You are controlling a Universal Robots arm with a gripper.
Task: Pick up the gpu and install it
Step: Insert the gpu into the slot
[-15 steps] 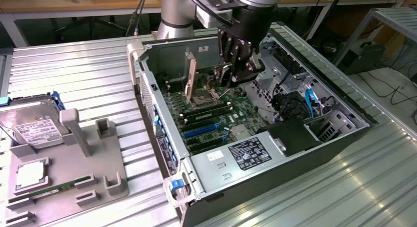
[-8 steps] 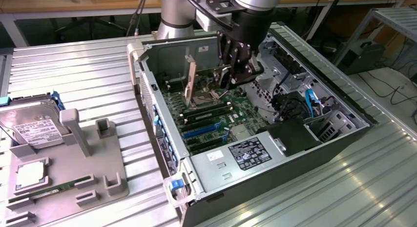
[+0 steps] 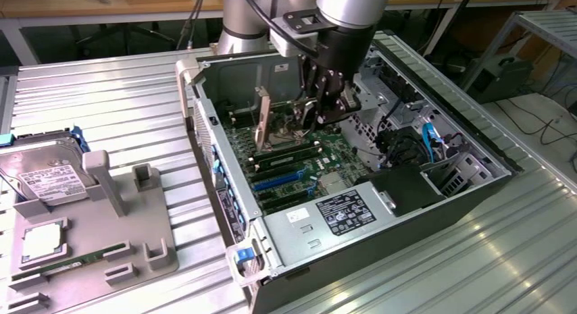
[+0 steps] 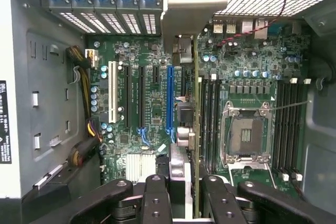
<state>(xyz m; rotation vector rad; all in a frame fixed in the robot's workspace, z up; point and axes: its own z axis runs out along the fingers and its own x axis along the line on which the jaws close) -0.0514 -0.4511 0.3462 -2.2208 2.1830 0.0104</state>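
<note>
Fingers (image 4: pixel 156 199) closed on the gpu (image 3: pixel 263 118) inside the open case

Both black fingers of the gripper (image 4: pixel 186 183) sit narrow, one on either side of the gpu; the wrist view catches the card edge-on, as a thin line running out from between them. It lies between the long blue slot (image 4: pixel 169 98) and the nearer bank of black RAM slots (image 4: pixel 210 114), just beside the blue one; whether its lower edge touches the motherboard (image 4: pixel 152 51) I cannot tell.

In the exterior view the gpu stands on edge, slightly tilted, tan face showing; it is at about nine o'clock from the gripper's dark body and at twelve o'clock from the RAM slots. The arm (image 3: pixel 347 17) stands over the computer case (image 3: pixel 242 74) at twelve o'clock.

Farther along the board are the CPU socket (image 4: pixel 245 136), a white slot (image 4: pixel 111 93) and a finned silver heatsink (image 4: pixel 140 166); the labelled power supply (image 3: pixel 347 213) sits at the case's six o'clock end, with a blue cable (image 3: pixel 431 138) at three o'clock.

Outside, at nine o'clock from the case, a grey fixture (image 3: pixel 135 240) rests on the ribbed metal table (image 3: pixel 108 91); it carries a hard drive (image 3: pixel 50 179) with a white label and, at the drive's six o'clock, a green RAM stick (image 3: pixel 67 265).
</note>
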